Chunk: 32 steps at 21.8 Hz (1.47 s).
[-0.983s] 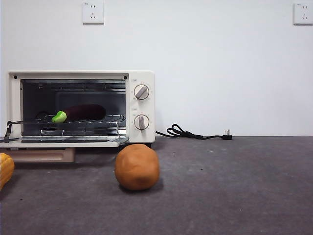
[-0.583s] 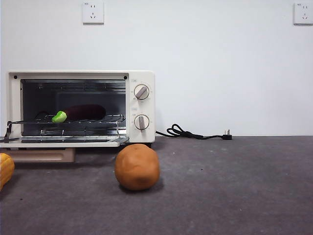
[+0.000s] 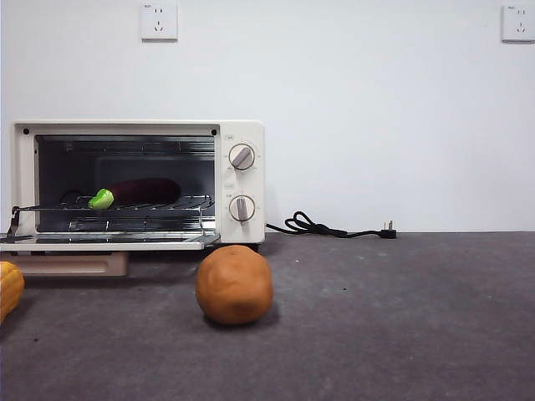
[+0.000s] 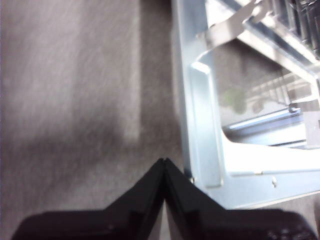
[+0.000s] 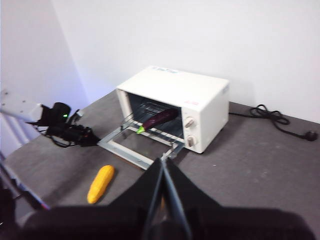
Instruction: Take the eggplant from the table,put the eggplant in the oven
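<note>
The dark purple eggplant [image 3: 138, 192] lies on the wire rack inside the cream-white oven [image 3: 242, 138], its green cap pointing left. The oven door [image 3: 104, 244] hangs open and flat. From high up, the right wrist view takes in the oven [image 5: 200, 102] with the eggplant [image 5: 160, 118] inside. My right gripper [image 5: 163, 161] is shut and holds nothing, well back from the oven. My left gripper [image 4: 164, 161] is shut and empty, low over the grey table [image 4: 70, 100] beside the open door's frame [image 4: 200, 125]. Neither gripper shows in the front view.
A round brown ball [image 3: 234, 284] sits on the table in front of the oven. A yellow ribbed vegetable [image 3: 8, 288] lies at the left edge, also seen as the yellow vegetable [image 5: 101, 183]. A black power cable [image 3: 326, 227] trails right of the oven.
</note>
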Each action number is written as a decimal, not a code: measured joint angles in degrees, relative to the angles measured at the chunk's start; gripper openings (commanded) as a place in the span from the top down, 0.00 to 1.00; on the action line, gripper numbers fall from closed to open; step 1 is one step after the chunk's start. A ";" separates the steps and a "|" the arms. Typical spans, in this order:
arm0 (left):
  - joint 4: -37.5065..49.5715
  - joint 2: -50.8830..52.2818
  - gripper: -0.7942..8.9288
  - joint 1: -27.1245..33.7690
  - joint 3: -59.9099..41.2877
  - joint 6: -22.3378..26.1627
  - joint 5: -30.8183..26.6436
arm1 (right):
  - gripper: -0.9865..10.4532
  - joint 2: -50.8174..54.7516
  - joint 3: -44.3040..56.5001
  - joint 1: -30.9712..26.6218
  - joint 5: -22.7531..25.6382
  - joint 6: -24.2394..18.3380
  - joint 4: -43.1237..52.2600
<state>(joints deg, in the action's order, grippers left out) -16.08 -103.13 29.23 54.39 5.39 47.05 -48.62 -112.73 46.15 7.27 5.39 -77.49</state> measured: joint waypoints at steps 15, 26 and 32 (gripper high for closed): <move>9.33 -0.04 0.93 -0.17 0.00 -8.59 19.47 | 0.92 -0.09 0.02 0.00 1.84 0.00 0.00; 11.93 -0.04 0.93 -1.68 4.04 -14.21 22.75 | 0.92 -0.20 0.04 0.00 1.95 0.00 0.00; 11.93 -0.04 0.93 -3.30 10.01 -15.13 22.16 | 0.92 -0.20 1.20 0.00 1.97 0.00 0.00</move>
<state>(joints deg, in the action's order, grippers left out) -4.14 -103.18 25.93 64.40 -9.74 69.21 -48.82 -111.53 46.15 9.23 5.39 -77.49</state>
